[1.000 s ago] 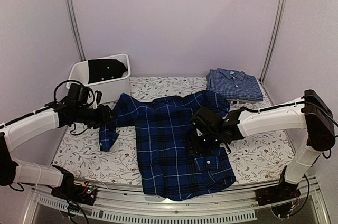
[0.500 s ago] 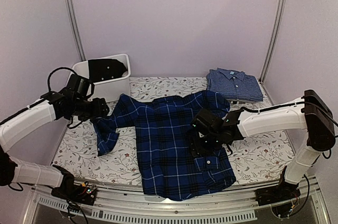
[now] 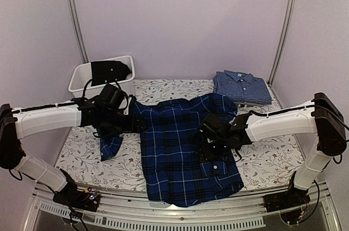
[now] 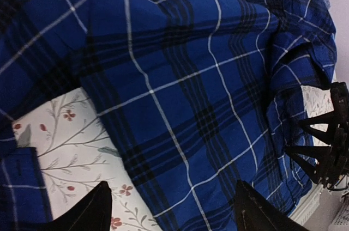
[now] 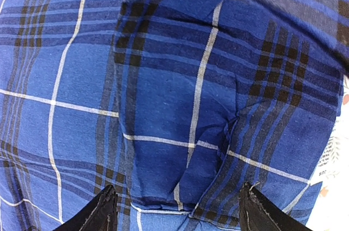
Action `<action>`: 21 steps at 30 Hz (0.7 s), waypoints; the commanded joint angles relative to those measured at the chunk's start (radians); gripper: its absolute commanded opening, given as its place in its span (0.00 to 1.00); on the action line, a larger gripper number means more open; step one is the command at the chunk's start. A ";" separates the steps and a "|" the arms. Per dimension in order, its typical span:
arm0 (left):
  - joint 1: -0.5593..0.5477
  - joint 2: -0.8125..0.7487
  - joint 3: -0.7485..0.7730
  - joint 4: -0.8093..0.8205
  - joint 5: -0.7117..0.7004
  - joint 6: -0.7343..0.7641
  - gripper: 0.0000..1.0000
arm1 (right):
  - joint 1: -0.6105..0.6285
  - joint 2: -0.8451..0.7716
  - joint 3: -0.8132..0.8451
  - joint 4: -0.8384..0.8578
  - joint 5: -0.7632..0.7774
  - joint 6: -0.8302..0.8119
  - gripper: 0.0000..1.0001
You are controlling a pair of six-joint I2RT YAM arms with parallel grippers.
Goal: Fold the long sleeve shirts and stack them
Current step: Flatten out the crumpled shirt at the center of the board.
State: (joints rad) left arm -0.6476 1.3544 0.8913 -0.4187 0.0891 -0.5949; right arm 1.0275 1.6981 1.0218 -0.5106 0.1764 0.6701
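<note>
The navy and royal-blue plaid shirt [image 3: 174, 154] lies spread on the floral table, its hem at the front edge and its left sleeve [image 3: 110, 145] bunched beside it. My left gripper [image 3: 132, 123] hovers open over the shirt's left shoulder edge. In the left wrist view this gripper [image 4: 175, 216] has plaid cloth [image 4: 185, 78] and a bare patch of table between its tips. My right gripper [image 3: 209, 147] is open, low over the folded-in right sleeve [image 5: 207, 105]. In the right wrist view this gripper [image 5: 182, 213] holds nothing. The lighter blue checked shirt [image 3: 241, 86] lies folded at the back right.
A white bin [image 3: 82, 78] with a black cloth [image 3: 110, 71] in it stands at the back left. The floral table cover [image 3: 272, 157] shows to the right and left of the plaid shirt. Metal posts stand at both back corners.
My left arm has swung right, from the left sleeve to over the shirt's left shoulder. The sleeve now lies bunched on the table. My right arm has barely moved.
</note>
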 commanded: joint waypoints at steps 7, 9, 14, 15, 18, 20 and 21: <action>-0.134 0.331 0.084 0.284 0.187 -0.046 0.76 | 0.060 -0.002 0.030 -0.058 0.050 0.020 0.75; -0.140 0.368 0.070 0.307 0.209 -0.060 0.76 | 0.072 0.008 0.036 -0.067 0.054 0.022 0.75; -0.141 0.391 -0.002 0.296 0.188 -0.067 0.76 | 0.094 0.024 0.038 -0.069 0.043 0.028 0.73; -0.139 0.391 -0.017 0.283 0.182 -0.066 0.76 | 0.098 0.027 0.039 -0.070 0.039 0.028 0.73; -0.135 0.376 -0.070 0.256 0.151 -0.058 0.77 | 0.111 0.039 0.041 -0.095 0.052 0.040 0.72; -0.125 0.360 -0.116 0.245 0.136 -0.057 0.77 | 0.112 0.028 0.026 -0.108 0.063 0.062 0.72; -0.114 0.349 -0.142 0.245 0.136 -0.057 0.77 | 0.112 0.009 0.016 -0.106 0.069 0.073 0.72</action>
State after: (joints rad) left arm -0.7780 1.7176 0.8440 -0.1104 0.2611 -0.6537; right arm 1.1290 1.7218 1.0409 -0.5823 0.2081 0.6998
